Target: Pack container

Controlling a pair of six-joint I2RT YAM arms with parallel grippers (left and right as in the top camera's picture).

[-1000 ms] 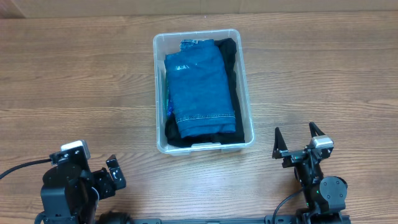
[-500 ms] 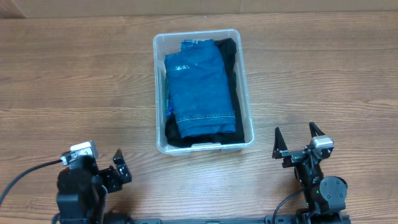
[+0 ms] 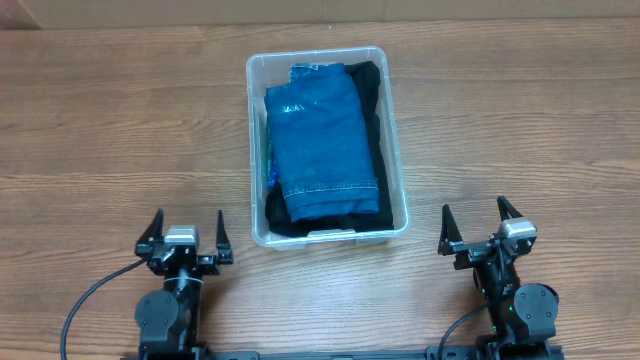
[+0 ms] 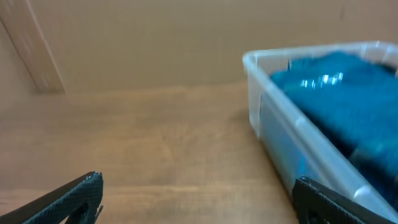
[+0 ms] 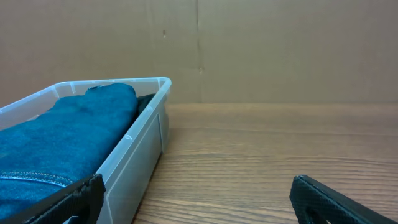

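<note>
The clear plastic container (image 3: 394, 140) stands in the middle of the table. It holds folded blue jeans (image 3: 322, 140) on top of dark clothing (image 3: 366, 82). Its bottom label is hidden. My left gripper (image 3: 186, 232) is open and empty near the front edge, left of the container. My right gripper (image 3: 478, 225) is open and empty near the front edge, right of the container. The left wrist view shows the container (image 4: 286, 143) at the right between open fingers (image 4: 196, 199). The right wrist view shows the container (image 5: 140, 134) at the left between open fingers (image 5: 199, 202).
The wooden table (image 3: 110, 120) stretches to both sides of the container. A brown cardboard wall (image 5: 249, 43) stands behind the table.
My left arm has swung round from the front left corner to the right, and its gripper now points forward at the table. The right arm and the container have not moved.
</note>
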